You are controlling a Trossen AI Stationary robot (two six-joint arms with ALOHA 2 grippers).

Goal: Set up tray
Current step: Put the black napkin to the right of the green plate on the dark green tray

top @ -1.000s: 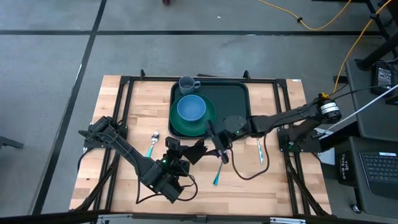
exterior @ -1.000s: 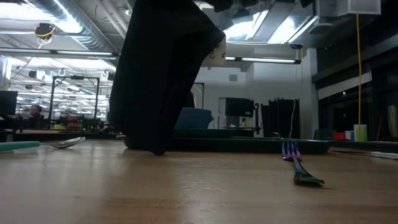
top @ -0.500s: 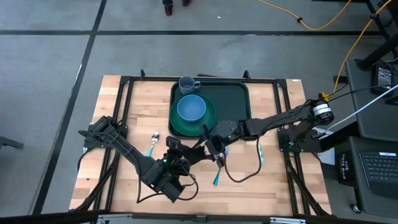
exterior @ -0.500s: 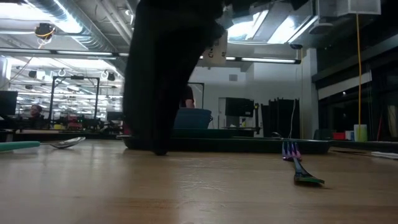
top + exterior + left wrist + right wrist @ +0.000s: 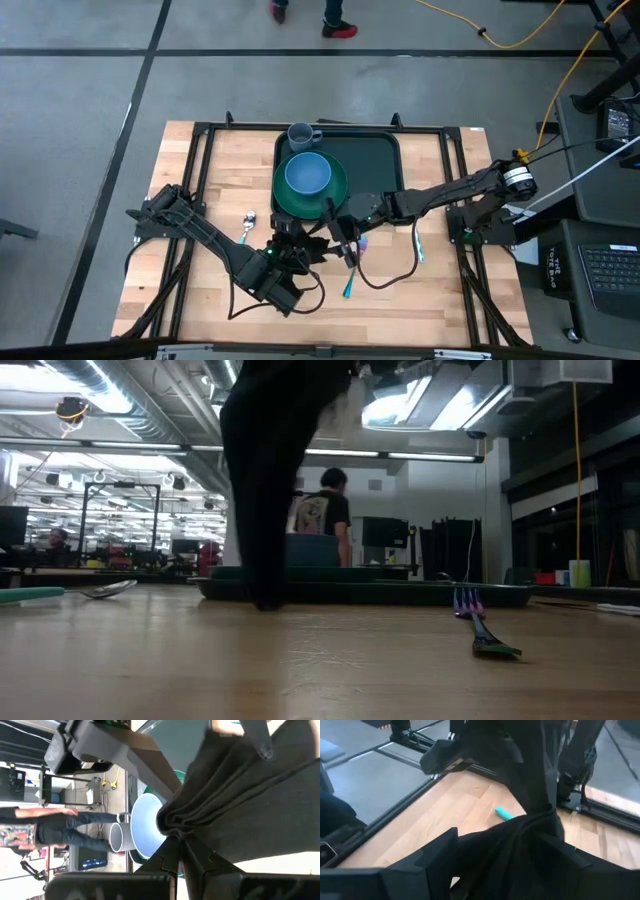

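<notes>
The left gripper (image 5: 293, 238) has carried the black cloth napkin (image 5: 312, 247) up toward the big dark green plastic tray (image 5: 372, 160), still pinching it tight. The right gripper (image 5: 346, 243) sits spread wide around the same cloth.

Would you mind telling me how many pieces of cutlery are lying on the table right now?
3 visible. A spoon lies left of the tray, a teal-handled piece lies near the tray's front right corner, and a fork lies right of the cloth. The arms and cloth may hide more.
</notes>
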